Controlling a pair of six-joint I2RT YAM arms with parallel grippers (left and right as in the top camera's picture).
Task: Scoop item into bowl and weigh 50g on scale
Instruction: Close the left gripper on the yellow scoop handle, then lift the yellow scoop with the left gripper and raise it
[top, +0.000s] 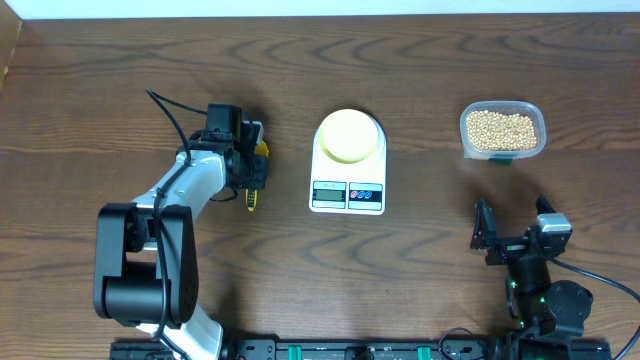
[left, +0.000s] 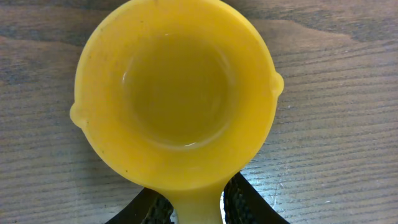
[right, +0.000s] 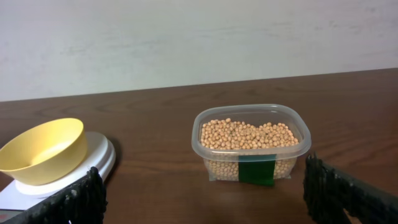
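A yellow scoop (left: 177, 93) lies on the table to the left of the scale, its empty cup filling the left wrist view. My left gripper (left: 196, 208) is closing on the scoop's handle, one dark finger on each side; from overhead it (top: 245, 165) is above the scoop (top: 258, 150). The pale yellow bowl (top: 349, 135) stands empty on the white scale (top: 347, 190). The beans (top: 501, 128) fill a clear tub at the back right. My right gripper (top: 512, 232) is open and empty, in front of the tub, facing the beans (right: 247, 135) and the bowl (right: 43, 149).
The clear tub (right: 205, 146) has a green label on its front wall. The scale (right: 99, 155) is to its left in the right wrist view. Bare brown table (top: 430, 220) lies between the scale and my right gripper.
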